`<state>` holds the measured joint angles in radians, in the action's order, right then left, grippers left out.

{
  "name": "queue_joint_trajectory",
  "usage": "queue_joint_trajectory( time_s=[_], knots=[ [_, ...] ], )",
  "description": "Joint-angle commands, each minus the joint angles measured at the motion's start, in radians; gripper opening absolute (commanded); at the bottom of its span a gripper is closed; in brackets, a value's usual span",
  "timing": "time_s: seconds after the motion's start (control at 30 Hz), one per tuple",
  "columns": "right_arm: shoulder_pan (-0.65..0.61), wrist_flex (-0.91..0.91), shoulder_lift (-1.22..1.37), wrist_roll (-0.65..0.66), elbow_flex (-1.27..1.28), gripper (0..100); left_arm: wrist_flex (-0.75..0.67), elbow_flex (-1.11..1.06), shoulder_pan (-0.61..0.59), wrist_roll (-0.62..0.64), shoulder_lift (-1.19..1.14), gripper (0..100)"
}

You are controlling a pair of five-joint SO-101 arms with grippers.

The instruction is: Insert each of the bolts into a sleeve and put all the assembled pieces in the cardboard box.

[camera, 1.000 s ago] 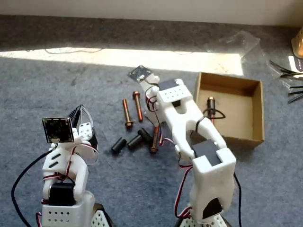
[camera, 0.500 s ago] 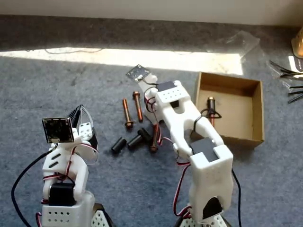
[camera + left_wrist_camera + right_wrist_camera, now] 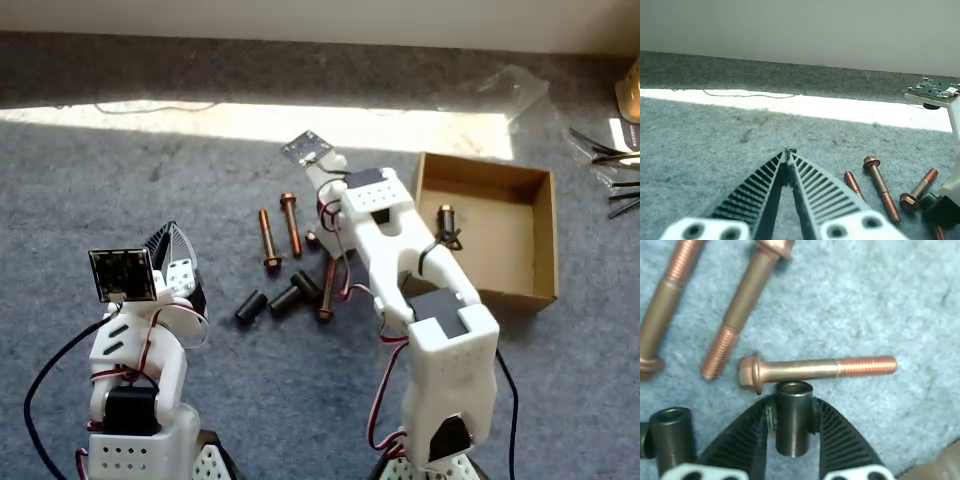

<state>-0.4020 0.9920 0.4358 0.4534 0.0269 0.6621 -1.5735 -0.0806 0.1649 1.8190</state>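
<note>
On the grey carpet (image 3: 150, 170) in front of the two arms lie the loose parts, in a small cluster between the arms and a little ahead of them. In the high view, three copper bolts show there: two side by side (image 3: 266, 240) (image 3: 291, 223) and a third (image 3: 327, 290) nearer the right arm's base. Three loose sleeves (image 3: 285, 300) lie in a short row beside that third bolt.

The right hand (image 3: 792, 407) is down over this cluster. Its wrist view shows it gripping a black sleeve (image 3: 794, 420): both ribbed fingers (image 3: 747, 440) press against the sleeve's sides, and the open end points up toward the camera. Just past that open end a copper bolt (image 3: 815, 369) lies crosswise on the carpet, close to the sleeve's rim; whether they touch cannot be told. Two more bolts (image 3: 742, 307) (image 3: 667, 300) lie farther off, and another dark sleeve (image 3: 670, 437) lies beside the fingers.

The left hand (image 3: 788, 155) is closed on nothing, its fingertips meeting, and it hangs above bare carpet on the left, well apart from the parts. In the high view it is drawn back close to its own base (image 3: 172, 245).

The cardboard box (image 3: 545, 240) sits open on the carpet to the right of the right arm. One assembled piece (image 3: 445, 213), a bolt in a dark sleeve, lies inside near the wall closest to the arm.
</note>
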Motion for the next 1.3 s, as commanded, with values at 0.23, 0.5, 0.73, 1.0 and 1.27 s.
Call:
queue_joint_trajectory(
  time_s=[0.23, 0.5, 0.73, 1.0, 1.27],
  knots=[
    [0.065, -0.010, -0.010, 0.005, -0.036, 0.4, -0.026, 0.005, -0.013, -0.003, 0.008, 1],
    [0.056, 0.047, -0.097, 0.003, -0.038, 0.4, -0.026, 0.005, -0.013, -0.003, 0.008, 1],
    [0.018, 0.088, -0.297, 0.003, -0.008, 0.4, -0.026, 0.005, -0.013, -0.003, 0.008, 1],
    [-0.050, 0.186, -0.473, 0.003, 0.004, 0.4, -0.026, 0.005, -0.013, -0.003, 0.008, 1],
    [-0.067, 0.266, -0.633, 0.003, 0.004, 0.4, -0.026, 0.005, -0.013, -0.003, 0.008, 1]
  ],
)
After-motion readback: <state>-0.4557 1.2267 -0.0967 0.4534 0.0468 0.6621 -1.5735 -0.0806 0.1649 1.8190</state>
